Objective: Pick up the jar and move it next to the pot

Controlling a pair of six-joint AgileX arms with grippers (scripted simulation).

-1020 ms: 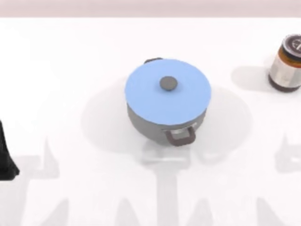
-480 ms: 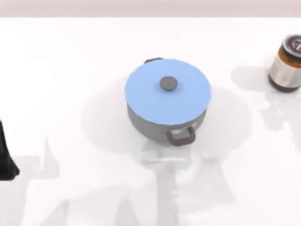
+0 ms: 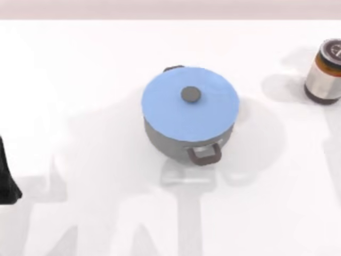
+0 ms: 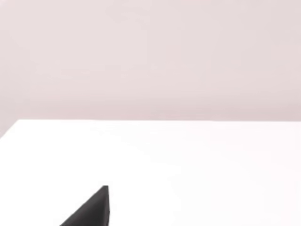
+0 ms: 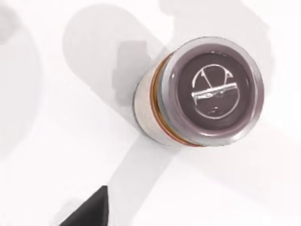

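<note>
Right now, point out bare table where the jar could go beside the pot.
Bare table lies left of the pot, in front of it, and between it and the jar at the right edge. Nowhere is crowded.

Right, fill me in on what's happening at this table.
Nothing is held yet. The jar stands upright at the table's far right, well apart from the pot, which sits lidded in the middle. The right wrist view looks straight down on the jar's lid, so the right arm appears to be above it. The left arm is parked at the left edge.
</note>
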